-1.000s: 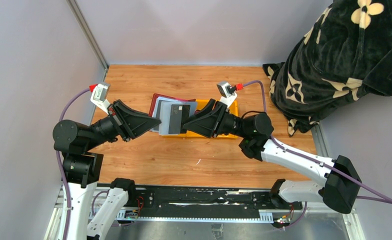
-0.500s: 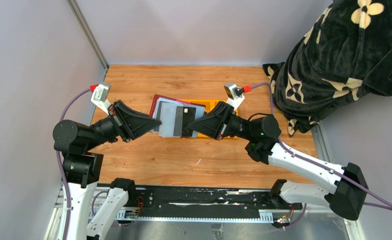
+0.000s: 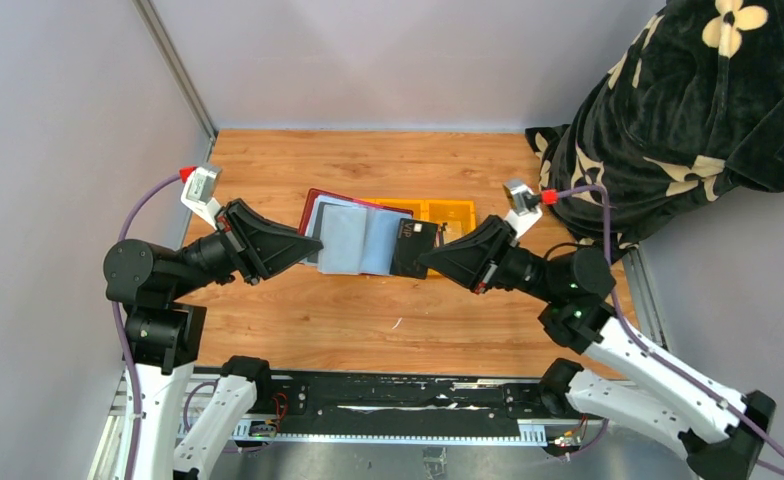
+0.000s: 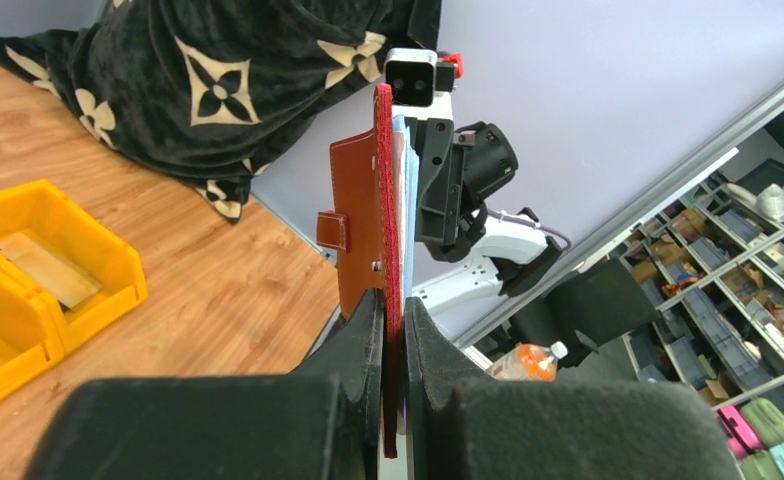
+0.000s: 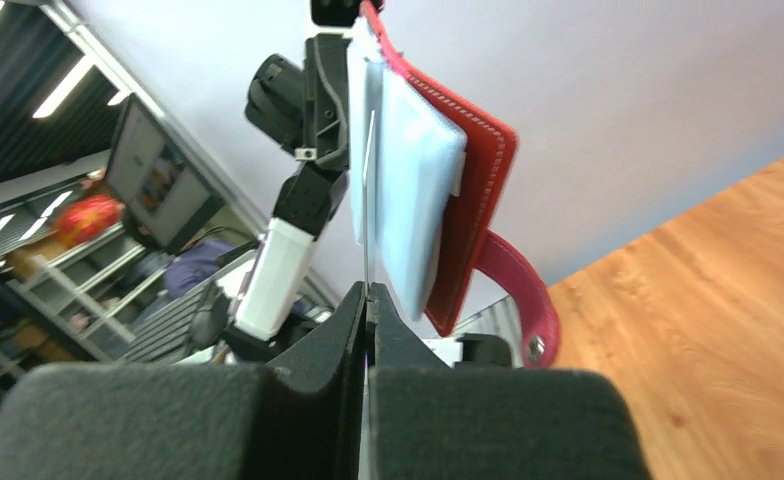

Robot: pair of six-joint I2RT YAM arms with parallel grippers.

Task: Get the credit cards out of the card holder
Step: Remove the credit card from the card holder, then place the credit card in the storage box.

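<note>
open maroon card holder [image 3: 351, 238] with grey sleeves [image 3: 379, 242] facing up, a dark credit card [image 3: 415, 247] just beside them

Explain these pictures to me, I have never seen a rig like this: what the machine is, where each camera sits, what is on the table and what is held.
These are two robot arms bolted at the near edge of a wooden table. The wide picture looks down from above and behind them; the other two come from a camera on each wrist, looking along its own fingers. The left end effector is shut on a dark red card holder, holding it open. The right end effector is shut on a dark card at the holder's side facing that arm; whether it is fully free I cannot tell. Behind them a yellow tray sits on the table, and a black flowered cloth is heaped at the far right.
</note>
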